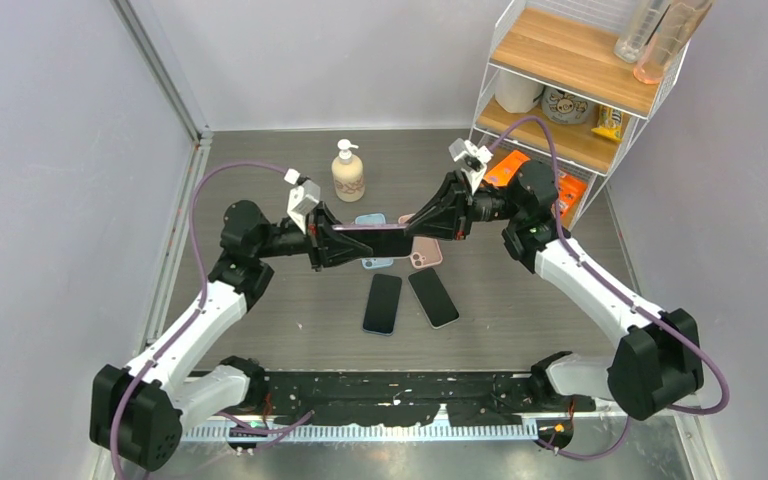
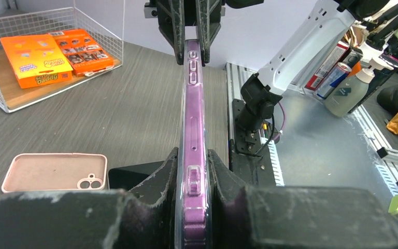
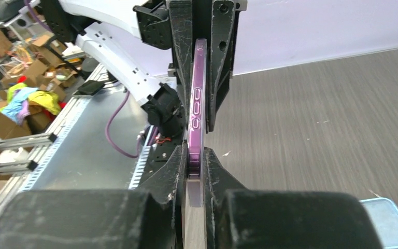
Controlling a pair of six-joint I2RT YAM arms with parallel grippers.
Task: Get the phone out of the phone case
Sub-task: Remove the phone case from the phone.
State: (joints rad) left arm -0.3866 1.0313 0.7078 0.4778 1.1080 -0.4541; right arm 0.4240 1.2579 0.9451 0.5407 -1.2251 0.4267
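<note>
Centre of the top view: your left gripper (image 1: 335,240) and right gripper (image 1: 415,222) each clamp one end of the purple phone (image 1: 372,227), held on edge above the table (image 1: 290,330).

The phone case (image 2: 193,129) was translucent purple. A loose case (image 2: 54,172) was pale pink (the surface (image 2: 109,104) grey, wood-grained).

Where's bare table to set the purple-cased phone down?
Free: table between the left arm and the black phones; the strip between those phones and the right arm; back left of the pump bottle. Crowded: centre, where the blue case and pink case lie under the purple-cased phone.
</note>
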